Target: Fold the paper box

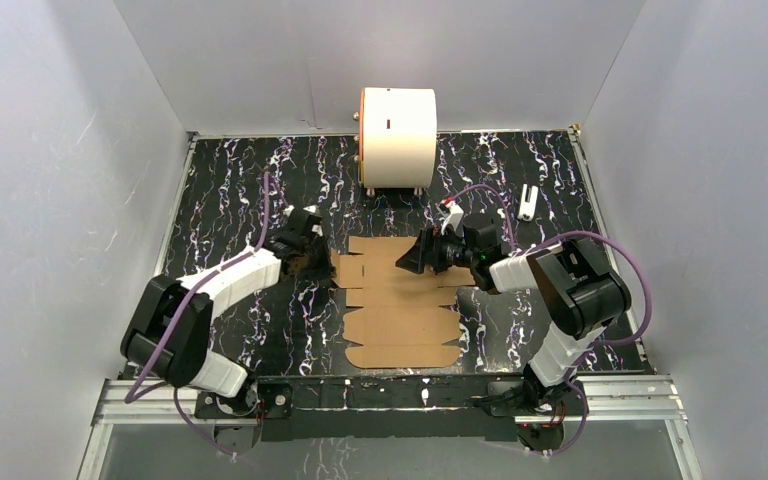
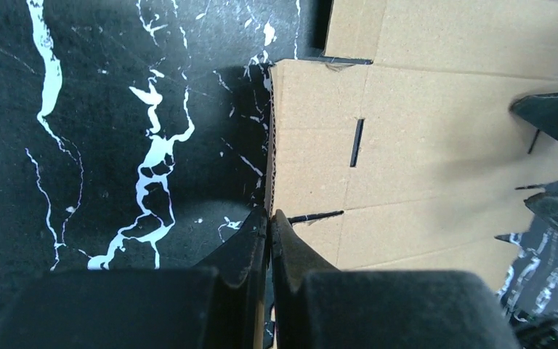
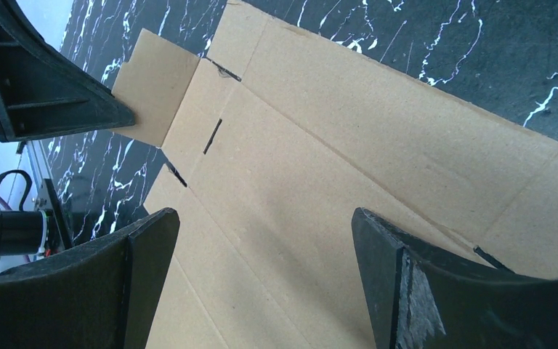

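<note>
- Black marbled desk [image 1: 240,200] inside grey walls carries everything.
- Left tool [image 2: 269,218] is pressed together, pinching the paper box [image 2: 421,145] at its nearest edge.
- Right tool [image 3: 263,218] hangs spread, the flat sheet beneath and ahead of it.

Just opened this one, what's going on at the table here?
Two robot arms are working on a cardboard sheet that lies flat on the black marbled table, with no fold made yet. The left pincer is shut at the sheet's left edge, apparently pinching it. The right pincer hangs open over the sheet's far part, gripping nothing. A white drum stands at the back, apart from both arms.
</note>
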You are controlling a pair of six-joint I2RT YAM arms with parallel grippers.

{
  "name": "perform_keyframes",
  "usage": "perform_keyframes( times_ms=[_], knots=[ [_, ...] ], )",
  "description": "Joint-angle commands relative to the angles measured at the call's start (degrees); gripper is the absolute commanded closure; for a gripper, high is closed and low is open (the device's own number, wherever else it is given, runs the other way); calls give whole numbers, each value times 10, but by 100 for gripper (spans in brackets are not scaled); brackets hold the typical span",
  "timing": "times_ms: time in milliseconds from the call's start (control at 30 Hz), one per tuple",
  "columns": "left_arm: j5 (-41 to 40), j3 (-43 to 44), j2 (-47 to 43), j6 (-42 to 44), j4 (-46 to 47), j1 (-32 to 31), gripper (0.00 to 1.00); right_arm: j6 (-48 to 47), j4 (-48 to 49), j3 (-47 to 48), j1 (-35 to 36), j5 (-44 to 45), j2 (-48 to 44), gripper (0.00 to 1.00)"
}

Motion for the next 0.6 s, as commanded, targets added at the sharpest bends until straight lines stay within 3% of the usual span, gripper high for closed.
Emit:
perform_keyframes(
  times_ms=[0, 267, 567],
  knots=[
    [-116, 56, 23, 25, -68, -41, 100, 2, -2, -2, 9, 0, 13, 1],
    [-227, 137, 80, 33, -142, -120, 100, 5, 5, -4, 15, 8, 20, 1],
    [-277, 202, 126, 25, -191, -169, 100, 10, 11, -5, 20, 17, 29, 2]
  ],
)
